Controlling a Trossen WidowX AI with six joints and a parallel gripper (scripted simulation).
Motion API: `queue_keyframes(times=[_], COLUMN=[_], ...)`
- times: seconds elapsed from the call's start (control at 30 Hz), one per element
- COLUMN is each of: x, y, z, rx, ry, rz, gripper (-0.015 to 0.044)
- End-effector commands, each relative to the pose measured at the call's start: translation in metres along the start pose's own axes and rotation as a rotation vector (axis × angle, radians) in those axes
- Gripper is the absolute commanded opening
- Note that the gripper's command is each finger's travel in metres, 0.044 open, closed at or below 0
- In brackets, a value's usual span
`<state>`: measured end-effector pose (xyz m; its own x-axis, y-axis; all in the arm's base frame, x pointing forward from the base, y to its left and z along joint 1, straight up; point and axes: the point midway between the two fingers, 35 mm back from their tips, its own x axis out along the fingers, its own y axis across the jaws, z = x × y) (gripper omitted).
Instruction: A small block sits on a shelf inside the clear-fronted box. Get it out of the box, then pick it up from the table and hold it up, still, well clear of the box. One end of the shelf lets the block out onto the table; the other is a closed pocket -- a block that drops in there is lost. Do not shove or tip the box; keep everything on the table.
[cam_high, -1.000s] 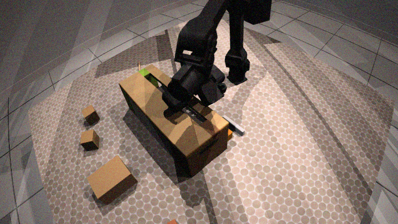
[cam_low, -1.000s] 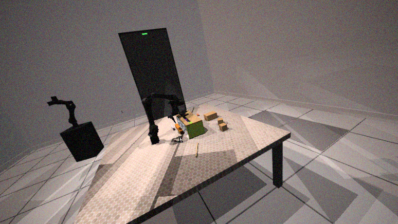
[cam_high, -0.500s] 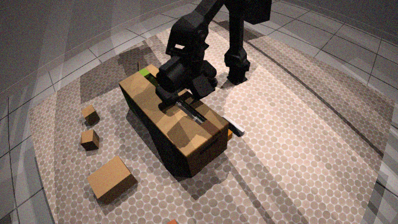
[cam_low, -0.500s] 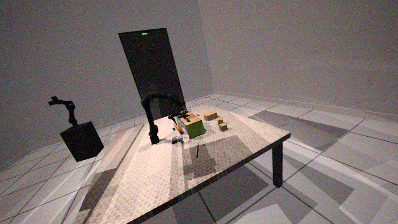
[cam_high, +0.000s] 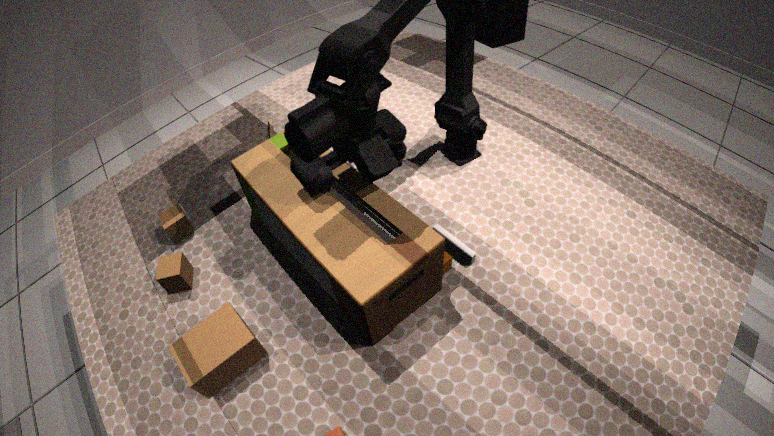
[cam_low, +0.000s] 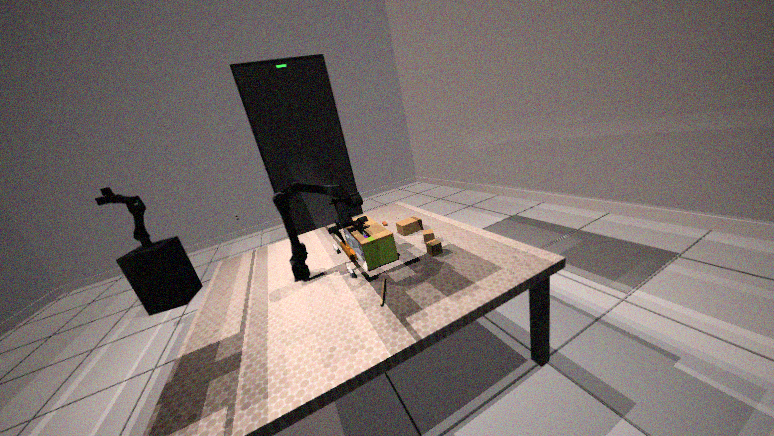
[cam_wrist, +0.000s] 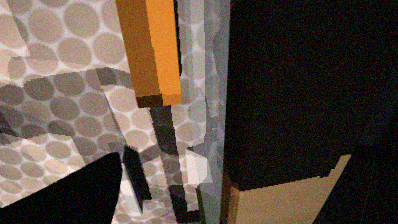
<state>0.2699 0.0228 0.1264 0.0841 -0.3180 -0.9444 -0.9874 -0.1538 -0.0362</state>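
Box (cam_high: 335, 243) (cam_low: 380, 253) (cam_wrist: 280, 200): long, flat-topped, woody tan with one green end, slotted above, likely to let a finger reach the shelf. My gripper (cam_high: 346, 162) (cam_low: 349, 226) (cam_wrist: 203, 151) is wide open and empty over its clear-front edge, presumably lining up a push. Orange bar (cam_high: 447, 262) (cam_low: 346, 250) (cam_wrist: 162, 50), smooth, square-edged, beside that front. Plain tan brick (cam_high: 219, 346) (cam_low: 407, 225) behind the box. Task block: can't make it out; whether it's still shelved, unconfirmed.
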Motion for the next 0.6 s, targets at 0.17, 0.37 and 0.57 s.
queue_keyframes(times=[0.17,0.37,0.57], x=[0.002,0.000,0.001], y=[0.001,0.001,0.001], z=[-0.001,0.004,0.000], rx=[-0.003,-0.003,-0.003], ry=[0.004,0.003,0.004], rz=[0.004,0.004,0.004], gripper=[0.0400,0.0400,0.0400])
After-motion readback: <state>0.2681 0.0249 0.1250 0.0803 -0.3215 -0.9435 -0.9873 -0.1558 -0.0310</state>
